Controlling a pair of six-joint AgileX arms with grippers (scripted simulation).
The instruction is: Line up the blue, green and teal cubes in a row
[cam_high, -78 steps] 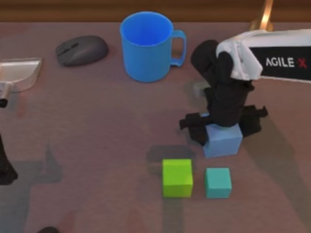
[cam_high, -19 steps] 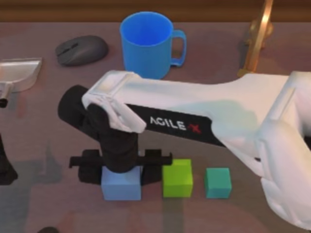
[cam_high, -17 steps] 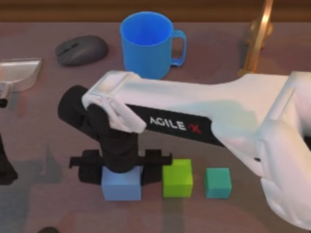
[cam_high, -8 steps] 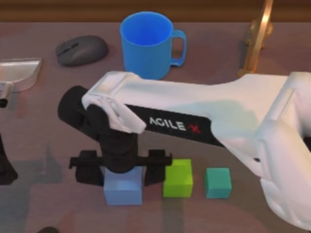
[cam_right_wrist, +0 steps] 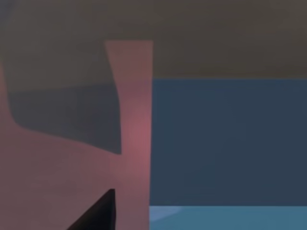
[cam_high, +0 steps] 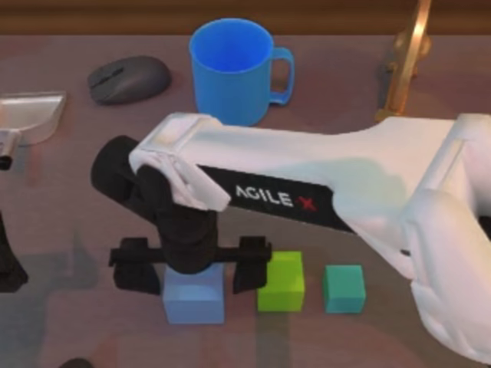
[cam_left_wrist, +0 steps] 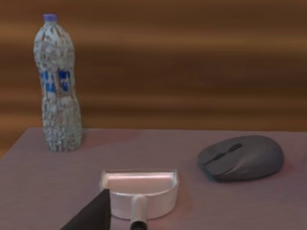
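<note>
Near bench front edge: right tool spread apart astride light blue cube, to lift straight up without nudging lime-green cube or teal cube.

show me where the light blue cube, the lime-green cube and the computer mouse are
light blue cube (cam_high: pixel 193 304): top view, on its top face.
lime-green cube (cam_high: pixel 282 282): top view, middle of its top face.
computer mouse (cam_left_wrist: pixel 241 157): left wrist view, on its domed back.

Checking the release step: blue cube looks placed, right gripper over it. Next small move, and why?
Probably lift the right gripper straight up. Its fingers stand spread either side of the light blue cube, which sits on the table in line with the green cube and teal cube. Left arm is parked at the left edge.
</note>
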